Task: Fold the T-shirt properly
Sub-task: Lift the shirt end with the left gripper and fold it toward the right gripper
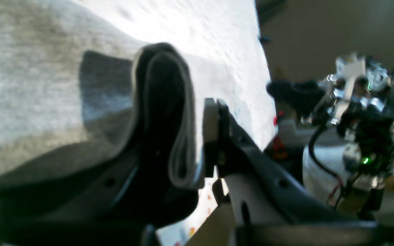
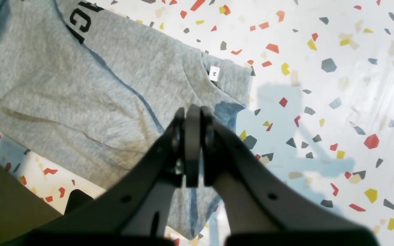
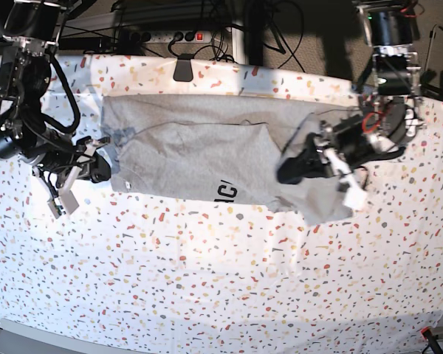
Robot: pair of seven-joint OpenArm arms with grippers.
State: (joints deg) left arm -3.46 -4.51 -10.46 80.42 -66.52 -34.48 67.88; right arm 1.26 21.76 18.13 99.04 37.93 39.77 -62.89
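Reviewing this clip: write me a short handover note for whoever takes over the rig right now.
Left gripper: jaws pinching a bunched fold of the heather-grey cotton T-shirt at its hem end.
Right gripper: jaws shut, empty, by the collar, over the speckled terrazzo-pattern tablecloth.
Shirt lies sideways across the table, lengthwise folds made, black lettering partly showing.
Left: bring the hem end over toward the collar, flatten, release.

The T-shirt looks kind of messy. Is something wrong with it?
A bit. The T-shirt isn't lying flat: its right end is lifted and bunched where the left gripper pinches a fold. Part of the black lettering peeks out at the front edge, cut off by a folded-over flap. Nothing looks torn.
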